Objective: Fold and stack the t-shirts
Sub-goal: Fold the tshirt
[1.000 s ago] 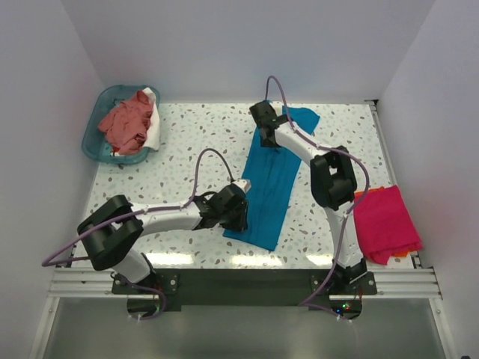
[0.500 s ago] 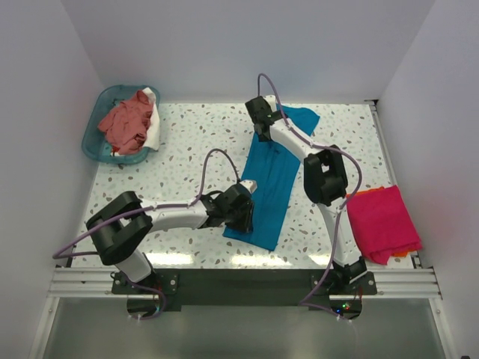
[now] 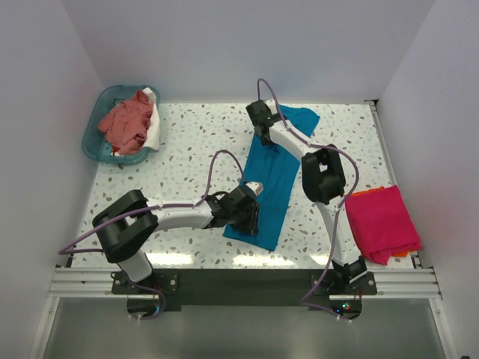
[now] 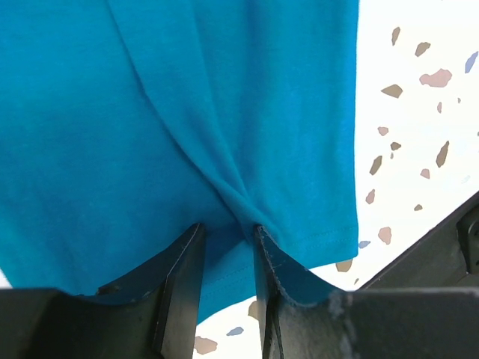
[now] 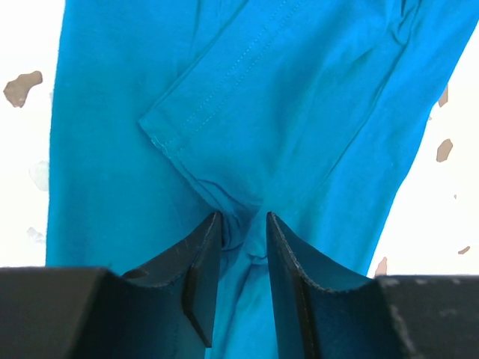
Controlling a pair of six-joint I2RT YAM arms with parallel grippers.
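A teal-blue t-shirt (image 3: 271,179) lies folded lengthwise as a long strip on the speckled table, running from the far middle toward the near edge. My left gripper (image 3: 247,213) is part open on the cloth at its near hem (image 4: 224,217). My right gripper (image 3: 262,123) is part open on the cloth at its far end beside a sleeve (image 5: 239,217). A folded magenta-pink t-shirt (image 3: 383,222) lies at the right edge on top of an orange one (image 3: 402,254). A dusty salmon-pink shirt (image 3: 126,122) and a white one (image 3: 152,129) lie crumpled in the basket.
A translucent teal plastic basket (image 3: 96,123) stands at the far left corner. White walls close in the table on the left, back and right. A metal rail (image 3: 239,280) runs along the near edge.
The left gripper has slid a little to the right along the shirt's near hem. The right gripper has shifted slightly left at the far end. The teal shirt has barely moved.
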